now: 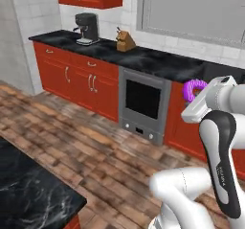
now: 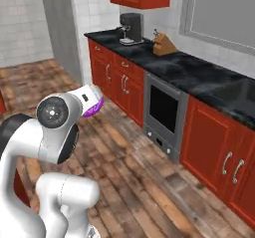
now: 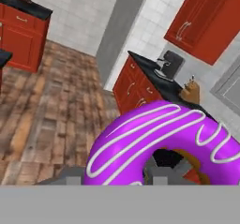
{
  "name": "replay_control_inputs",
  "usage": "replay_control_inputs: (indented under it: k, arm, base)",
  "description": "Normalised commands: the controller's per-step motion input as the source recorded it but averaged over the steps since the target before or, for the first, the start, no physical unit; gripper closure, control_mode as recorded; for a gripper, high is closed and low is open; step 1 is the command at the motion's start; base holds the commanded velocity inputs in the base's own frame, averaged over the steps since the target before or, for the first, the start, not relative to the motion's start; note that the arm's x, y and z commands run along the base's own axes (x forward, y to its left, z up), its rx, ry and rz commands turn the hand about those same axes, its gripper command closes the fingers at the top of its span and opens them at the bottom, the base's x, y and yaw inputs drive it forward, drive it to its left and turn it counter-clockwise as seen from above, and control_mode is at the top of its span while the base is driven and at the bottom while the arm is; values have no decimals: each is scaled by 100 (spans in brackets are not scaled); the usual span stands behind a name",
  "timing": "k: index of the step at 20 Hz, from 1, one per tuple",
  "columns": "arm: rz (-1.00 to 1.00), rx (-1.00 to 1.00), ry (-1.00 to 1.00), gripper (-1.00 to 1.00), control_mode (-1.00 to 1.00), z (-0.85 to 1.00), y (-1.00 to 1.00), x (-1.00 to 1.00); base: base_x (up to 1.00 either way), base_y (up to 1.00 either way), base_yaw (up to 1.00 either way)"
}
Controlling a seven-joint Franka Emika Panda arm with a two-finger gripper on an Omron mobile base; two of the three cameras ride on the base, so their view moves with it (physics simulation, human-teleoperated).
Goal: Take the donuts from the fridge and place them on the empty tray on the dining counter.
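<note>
Hand view: purple donut carried through the kitchen

Hand view shows the purple donut (image 3: 159, 138) very close to the camera, with thin white stripes of icing on its frosting. The hand (image 1: 194, 93) is pinching this donut; its jaws stand narrow, with the ring between them. In the left base view the donut (image 1: 193, 89) sticks out from the end of the white arm, in the air in front of the red cabinets (image 1: 79, 77) and near the oven (image 1: 142, 101). In the right base view only a small purple edge (image 2: 93, 108) is seen under the wrist.

The step in hand, as I judge it, is the carrying of this donut toward the tray on the dining surface. A corner of a black marble surface (image 1: 28, 185) is at the lower left of the left base view; the tray is not seen on it. To do this step well, the hand should keep the same pressure and the wrist should turn slowly, because a frosted ring can slip. The arm should stay high above the floor (image 1: 95, 146) until the tray comes into sight.

A ring has no real long axis. It seems to stand nearly on its edge, with the hole facing roughly sideways, away from the wrist. Before release it should be turned flat.
</note>
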Motion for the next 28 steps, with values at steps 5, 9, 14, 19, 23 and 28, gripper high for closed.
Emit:
replay_control_inputs:
  k: [5, 9, 14, 19, 23, 28]
  arm:
    - [0, 0, 0, 100, 100, 0, 0, 0]
    - [0, 0, 0, 100, 100, 0, 0, 0]
    - [0, 0, 0, 100, 100, 0, 0, 0]
    - [0, 0, 0, 100, 100, 0, 0, 0]
    - [0, 0, 0, 100, 100, 0, 0, 0]
    - [0, 0, 0, 100, 100, 0, 0, 0]
  base:
    - [100, 3, 71]
    - [100, 0, 65]
    - [100, -7, 52]
    - [100, -50, 37]
    - [100, -67, 29]
    - [100, -42, 27]
